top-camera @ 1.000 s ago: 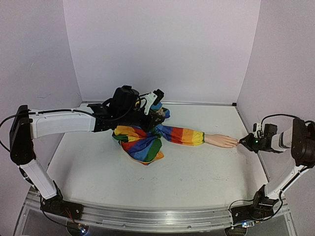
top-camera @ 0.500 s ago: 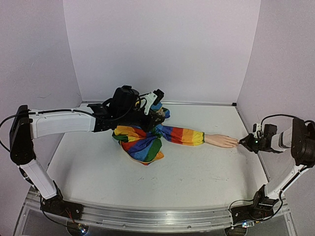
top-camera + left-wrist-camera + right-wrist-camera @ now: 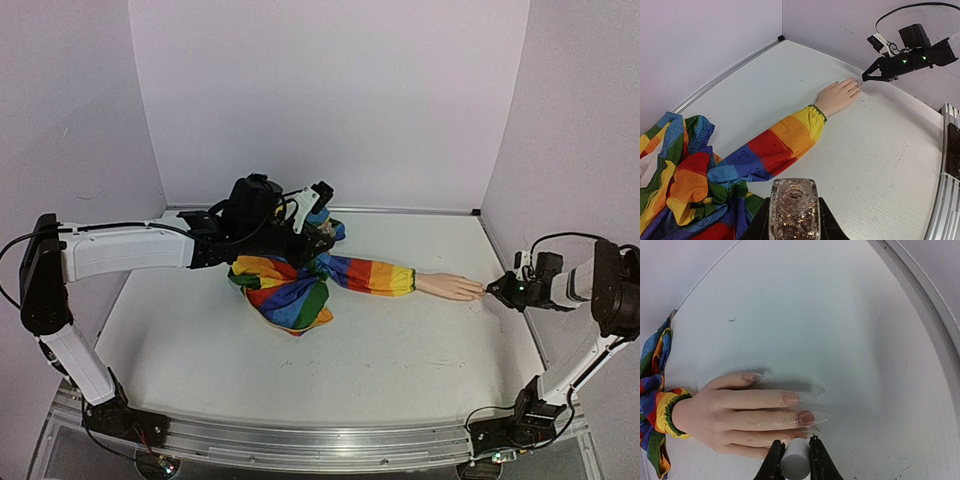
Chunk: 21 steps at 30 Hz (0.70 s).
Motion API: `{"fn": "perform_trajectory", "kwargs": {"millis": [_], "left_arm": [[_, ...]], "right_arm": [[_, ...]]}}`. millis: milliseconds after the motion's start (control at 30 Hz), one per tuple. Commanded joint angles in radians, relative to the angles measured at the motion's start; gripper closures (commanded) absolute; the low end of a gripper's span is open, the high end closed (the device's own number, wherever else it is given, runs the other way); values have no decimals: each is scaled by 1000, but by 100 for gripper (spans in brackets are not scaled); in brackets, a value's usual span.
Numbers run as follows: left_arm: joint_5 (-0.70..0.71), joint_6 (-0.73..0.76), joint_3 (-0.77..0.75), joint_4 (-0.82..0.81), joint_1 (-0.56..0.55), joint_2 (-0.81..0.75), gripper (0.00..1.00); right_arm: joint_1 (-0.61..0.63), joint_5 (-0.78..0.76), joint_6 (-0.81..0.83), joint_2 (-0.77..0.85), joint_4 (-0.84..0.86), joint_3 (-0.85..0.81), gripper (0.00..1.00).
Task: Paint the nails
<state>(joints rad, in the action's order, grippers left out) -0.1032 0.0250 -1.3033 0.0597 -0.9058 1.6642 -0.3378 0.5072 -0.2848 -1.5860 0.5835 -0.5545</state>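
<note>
The pale mannequin hand [image 3: 450,287] lies flat on the table at the end of a rainbow-striped sleeve [image 3: 340,272]. Its nails [image 3: 807,417] are long, clear tips with pinkish beds. My right gripper [image 3: 492,290] is shut on a grey cylindrical brush cap [image 3: 795,461], right over the tips of the lower fingers; the brush tip itself is hidden. Over the bunched sleeve, my left gripper [image 3: 794,222] is shut on a clear bottle of glitter polish [image 3: 794,205] with its neck uncapped. In the left wrist view the hand [image 3: 839,96] and the right gripper [image 3: 865,77] meet at the fingertips.
Bunched rainbow cloth [image 3: 285,295] lies mid-table under the left arm. White walls close in the table at the back and both sides. A raised rim [image 3: 920,305] runs along the table's right edge, close to the right gripper.
</note>
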Motion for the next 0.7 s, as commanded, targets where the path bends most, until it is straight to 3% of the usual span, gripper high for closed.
{"fn": "perform_trajectory", "kwargs": {"millis": [0,667], "left_arm": [[-8,-2,-56,-53,5,-2,100],[-10,-2,-56,-54,5,-1,100]], "right_arm": [[-1,-4,1,-4,-10,-38,100],[-3,-30,4,-5,-24,-42,100]]}}
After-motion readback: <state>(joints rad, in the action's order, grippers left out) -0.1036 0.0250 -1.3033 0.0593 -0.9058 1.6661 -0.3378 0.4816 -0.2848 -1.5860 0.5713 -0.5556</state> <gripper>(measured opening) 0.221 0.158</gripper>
